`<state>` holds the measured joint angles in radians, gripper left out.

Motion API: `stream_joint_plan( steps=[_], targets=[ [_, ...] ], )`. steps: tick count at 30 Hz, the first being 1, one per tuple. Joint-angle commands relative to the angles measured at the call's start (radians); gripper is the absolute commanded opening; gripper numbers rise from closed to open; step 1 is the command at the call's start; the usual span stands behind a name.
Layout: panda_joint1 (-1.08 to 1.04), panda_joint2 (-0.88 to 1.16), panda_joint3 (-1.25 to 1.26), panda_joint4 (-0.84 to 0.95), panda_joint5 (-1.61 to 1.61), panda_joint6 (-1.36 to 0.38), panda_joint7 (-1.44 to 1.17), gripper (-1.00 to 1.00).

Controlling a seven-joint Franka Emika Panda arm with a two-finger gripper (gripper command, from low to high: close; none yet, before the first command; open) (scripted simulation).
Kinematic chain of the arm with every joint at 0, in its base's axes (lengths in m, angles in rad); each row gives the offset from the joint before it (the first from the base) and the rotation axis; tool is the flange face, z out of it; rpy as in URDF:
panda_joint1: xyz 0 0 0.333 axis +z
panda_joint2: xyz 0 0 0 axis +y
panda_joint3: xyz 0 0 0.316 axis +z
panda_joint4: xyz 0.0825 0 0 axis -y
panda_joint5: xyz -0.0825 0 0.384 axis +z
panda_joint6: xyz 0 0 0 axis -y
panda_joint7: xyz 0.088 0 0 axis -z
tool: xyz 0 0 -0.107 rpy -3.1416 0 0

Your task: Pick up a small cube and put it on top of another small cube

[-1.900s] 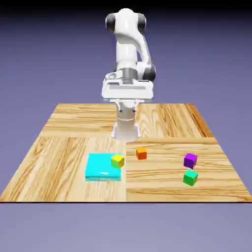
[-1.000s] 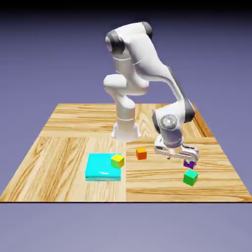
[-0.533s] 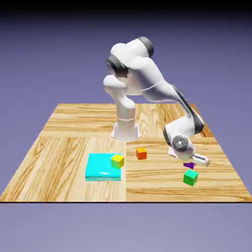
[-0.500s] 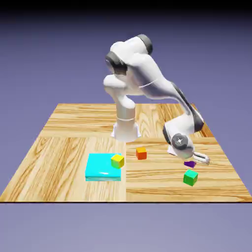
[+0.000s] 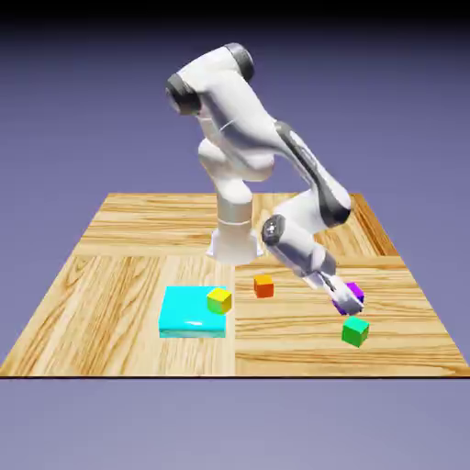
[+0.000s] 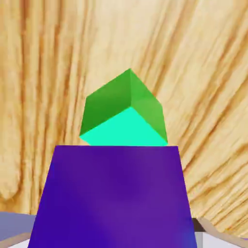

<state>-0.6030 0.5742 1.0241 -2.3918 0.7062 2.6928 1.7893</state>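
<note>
Exterior view: we find the gripper (image 5: 341, 296) clenched on the small purple cube (image 5: 353, 294), held just behind the green cube (image 5: 355, 330) on the wooden table (image 5: 110, 275). We note a yellow cube (image 5: 219, 299) resting on a flat cyan block (image 5: 188, 312); an orange cube (image 5: 263, 285) sits apart, nothing between.

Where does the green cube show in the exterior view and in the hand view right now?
Exterior view: green cube on the table, lower right, just below the tool.
Hand view: green cube at centre, above the purple cube.
Shared landmark: the purple cube.
</note>
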Motion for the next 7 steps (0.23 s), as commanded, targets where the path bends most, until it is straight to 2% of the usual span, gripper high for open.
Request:
stream_joint_plan(
  steps=[1,4,5,7],
  targets=[
    [0.033,0.036,-0.020,0.008,-0.005,0.032,-0.004,-1.00],
    [0.107,0.116,-0.065,0.027,-0.016,0.106,-0.014,-1.00],
    [0.107,0.116,-0.065,0.027,-0.016,0.106,-0.014,1.00],
    [0.073,0.080,-0.045,0.018,-0.011,0.073,-0.010,1.00]
  ],
)
